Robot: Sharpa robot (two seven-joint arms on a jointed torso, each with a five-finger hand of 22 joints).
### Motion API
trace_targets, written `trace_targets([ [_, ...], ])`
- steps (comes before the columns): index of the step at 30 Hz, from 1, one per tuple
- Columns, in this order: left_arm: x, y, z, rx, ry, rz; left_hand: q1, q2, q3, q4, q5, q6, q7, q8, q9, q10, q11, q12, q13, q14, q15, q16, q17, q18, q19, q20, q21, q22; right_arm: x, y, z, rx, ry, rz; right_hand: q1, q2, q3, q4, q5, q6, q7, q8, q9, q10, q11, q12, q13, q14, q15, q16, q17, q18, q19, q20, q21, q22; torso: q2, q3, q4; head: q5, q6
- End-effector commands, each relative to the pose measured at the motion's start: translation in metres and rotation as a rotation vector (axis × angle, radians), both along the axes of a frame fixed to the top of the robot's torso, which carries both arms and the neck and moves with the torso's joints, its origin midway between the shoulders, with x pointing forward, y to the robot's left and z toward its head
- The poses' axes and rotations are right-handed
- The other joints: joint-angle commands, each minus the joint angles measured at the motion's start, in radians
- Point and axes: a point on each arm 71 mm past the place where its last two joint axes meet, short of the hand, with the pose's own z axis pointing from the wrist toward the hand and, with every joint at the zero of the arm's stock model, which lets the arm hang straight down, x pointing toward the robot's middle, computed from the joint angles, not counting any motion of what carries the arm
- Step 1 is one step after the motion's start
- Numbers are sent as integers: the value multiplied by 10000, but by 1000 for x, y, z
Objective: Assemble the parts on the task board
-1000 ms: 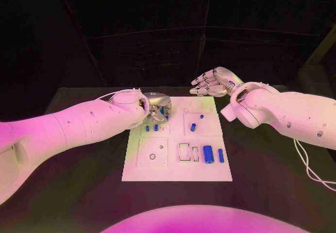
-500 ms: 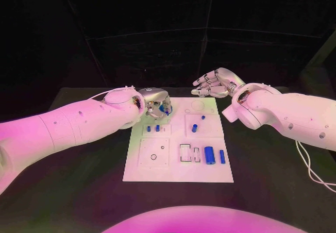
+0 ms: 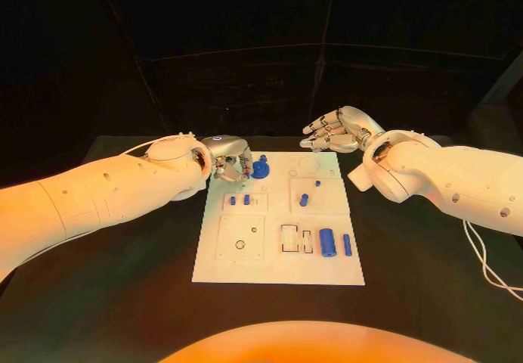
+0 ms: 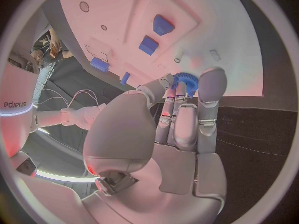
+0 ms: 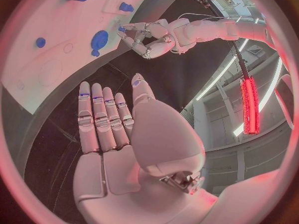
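Hovering at the far left corner of the white board [image 3: 278, 261], the left hand [image 3: 227, 160] had let go of a round blue part [image 3: 259, 168], its fingertips just to the left of it, probably after setting it upright in its place there. Whether the part already sat in the board or only rested on it, I could not tell. The right hand [image 3: 340, 127] floated beyond the board's far edge, fingers spread and grasping nothing, likely kept back to leave the working side free. Other blue parts [image 3: 325, 241] lay in the board's recesses nearer the robot, seemingly waiting their turn.
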Motion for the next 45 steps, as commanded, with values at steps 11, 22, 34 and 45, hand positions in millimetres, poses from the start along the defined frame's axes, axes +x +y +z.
trace_targets([
  [11,1,5,-5,426,626,223,-130,-56,-69,5,-11,85,-32,-42,11,113,-7,-77,11,108,-58,26,-82,-139,95,-85,74,60,0,1,2,38,-59,105,0,62,6,-79,37,-61,318,60,-15,-72,5,42,-13,79,-5,9,-12,49,-31,62,-59,-11,-6,5,-25,36,-7],
  [22,1,5,-7,584,853,207,-135,-63,-78,0,-16,98,-39,-43,13,129,-12,-82,12,106,-61,25,-94,-143,92,-86,99,92,0,1,1,38,-60,105,0,62,6,-79,37,-61,318,60,-15,-72,5,42,-13,79,-5,9,-12,49,-31,62,-59,-11,2,1,-18,33,-43],
  [34,0,3,-7,392,931,120,-144,-45,-97,-11,-56,147,-61,-45,18,191,-33,-103,17,100,-73,27,-118,-157,81,-91,194,217,0,2,1,40,-57,125,0,62,6,-79,37,-61,318,60,-15,-72,5,42,-13,79,-5,9,-12,49,-31,62,-59,-11,3,7,-21,32,-65],
  [45,2,4,-9,464,1174,321,-125,-51,-101,-39,-63,152,-65,-56,16,207,-39,-119,17,96,-80,24,-141,-153,71,-95,194,219,0,2,1,38,-54,127,-5,75,21,-94,46,-62,320,68,-15,-79,7,53,-13,93,-7,14,-93,51,-35,63,-58,-10,3,7,-29,0,-85],
])
